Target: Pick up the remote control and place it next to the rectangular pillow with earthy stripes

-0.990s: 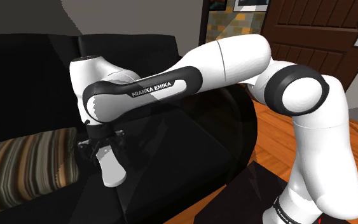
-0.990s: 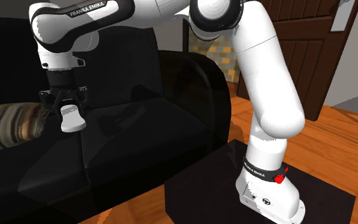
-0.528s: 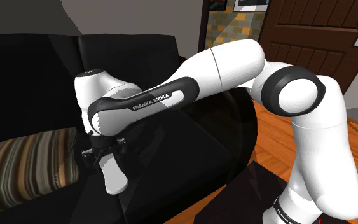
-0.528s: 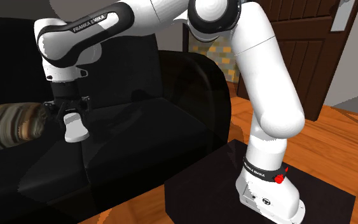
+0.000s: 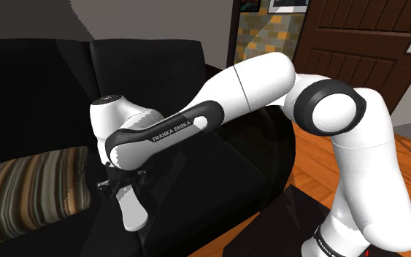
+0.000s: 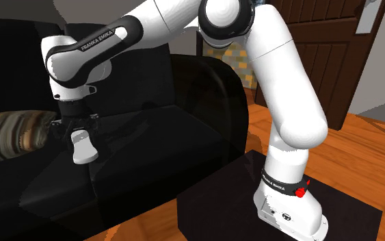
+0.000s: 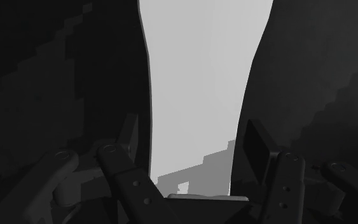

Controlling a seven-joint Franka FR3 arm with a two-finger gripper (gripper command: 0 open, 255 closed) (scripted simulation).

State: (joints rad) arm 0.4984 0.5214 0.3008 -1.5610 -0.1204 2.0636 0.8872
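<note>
In the shoulder view, the claw (image 5: pixel 120 184) is low over the black sofa (image 5: pixel 225 171) and grips a white remote (image 5: pixel 132 212) by one end. The long axis of the remote points out toward the sofa's front edge, about level. The striped pillow (image 5: pixel 28 193) lies just beside it, at this view's left, so I judge that the coming move is a short lowering and then a release.

In the second exterior view, the claw (image 6: pixel 76 128) holds the remote (image 6: pixel 82 148) near the end of the pillow (image 6: pixel 6 133). Whether the free tip touches the seat, I cannot tell.

In the wrist view, the remote (image 7: pixel 203 83) runs straight away from the claw (image 7: pixel 193 146). Both fingers (image 7: pixel 257 147) press on its sides, so the claw is closed on it.
</note>
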